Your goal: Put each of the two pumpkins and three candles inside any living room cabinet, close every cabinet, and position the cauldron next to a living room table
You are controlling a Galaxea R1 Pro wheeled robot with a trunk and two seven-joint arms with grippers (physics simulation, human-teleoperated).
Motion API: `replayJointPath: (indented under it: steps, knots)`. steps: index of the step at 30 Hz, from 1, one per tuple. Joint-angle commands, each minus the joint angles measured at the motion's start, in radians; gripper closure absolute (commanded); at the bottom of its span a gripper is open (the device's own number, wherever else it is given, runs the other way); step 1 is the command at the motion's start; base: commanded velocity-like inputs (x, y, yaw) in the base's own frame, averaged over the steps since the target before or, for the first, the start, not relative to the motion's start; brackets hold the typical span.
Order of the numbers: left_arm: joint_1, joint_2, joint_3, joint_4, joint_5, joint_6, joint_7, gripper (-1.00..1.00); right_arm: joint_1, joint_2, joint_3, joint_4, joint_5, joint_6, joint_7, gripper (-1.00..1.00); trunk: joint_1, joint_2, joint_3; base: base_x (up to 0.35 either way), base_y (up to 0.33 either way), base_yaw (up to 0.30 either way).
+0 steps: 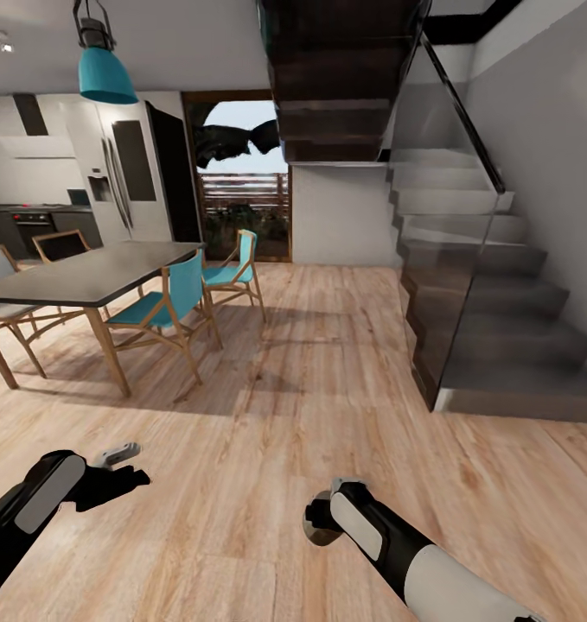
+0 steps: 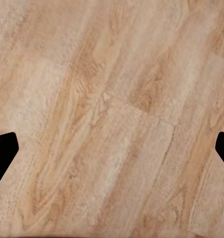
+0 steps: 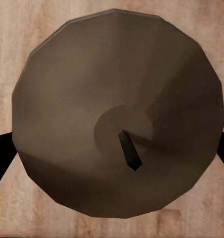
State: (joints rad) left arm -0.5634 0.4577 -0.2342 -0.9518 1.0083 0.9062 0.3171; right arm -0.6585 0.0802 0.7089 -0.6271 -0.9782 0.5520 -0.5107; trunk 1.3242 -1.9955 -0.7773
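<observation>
1. The right claw (image 1: pixel 321 525) hangs low over the wooden floor (image 1: pixel 328 380), at about 6 o'clock in the head view, at the end of a black-and-white forearm coming in from 5 o'clock.
2. In the right wrist view a candle (image 3: pixel 117 114), a grey-brown round with a flat top and a short dark wick, sits between the two dark fingertips (image 3: pixel 2 153); the fingers close against its sides, so the right claw has hold of it. In the head view it shows only as a small tan-grey edge at the claw's tip.
3. The left claw (image 1: pixel 124 466) sits at about 8 o'clock in the head view, above bare floor.
4. In the left wrist view its dark fingertips (image 2: pixel 3 151) stand wide apart at opposite edges, with nothing but floor planks between them: spread wide and holding nothing.
5. At 10 o'clock stands a dark dining worktop (image 1: pixel 86 276) with teal-seated wooden chairs (image 1: pixel 168 307) around it, under a teal pendant lamp (image 1: pixel 105 73).
6. A staircase (image 1: pixel 483 285) with a glass side rises at 2 o'clock.
7. A glazed door (image 1: pixel 241 186) lies at 12 o'clock, and a fridge (image 1: pixel 124 177) at 11 o'clock.
</observation>
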Motion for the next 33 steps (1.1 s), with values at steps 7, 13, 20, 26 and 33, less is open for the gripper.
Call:
replayJointPath:
  steps: [7, 13, 20, 26, 33]
  knots:
    - [-0.001, -0.002, -0.004, -0.001, 0.004, 0.0, 0.008, -1.0, -0.001, 0.0, 0.004, -0.002, -0.008, 0.0, -0.008, 1.0, 0.0, -0.001, -0.001, 0.0, 0.0, 0.288]
    - [-0.001, -0.005, -0.002, -0.001, -0.034, 0.002, 0.007, -1.0, -0.001, 0.0, 0.004, -0.002, -0.009, 0.0, -0.008, 1.0, 0.0, -0.001, -0.001, 0.0, 0.0, 0.288]
    - [-0.001, -0.017, -0.002, -0.001, -0.039, 0.002, 0.007, -1.0, -0.001, 0.0, 0.004, -0.002, -0.009, 0.0, -0.008, 1.0, 0.0, -0.001, -0.001, 0.0, 0.0, 0.288]
    - [-0.001, -0.017, -0.002, -0.002, -0.039, 0.002, 0.007, -1.0, -0.001, 0.0, 0.004, -0.002, -0.009, 0.0, -0.008, 1.0, 0.0, -0.001, -0.001, 0.0, 0.0, 0.288]
    - [-0.001, -0.017, -0.002, -0.004, -0.039, 0.002, 0.007, -1.0, -0.001, 0.0, 0.004, -0.001, -0.008, 0.0, -0.006, 1.0, 0.0, -0.001, -0.001, 0.0, 0.0, 0.288]
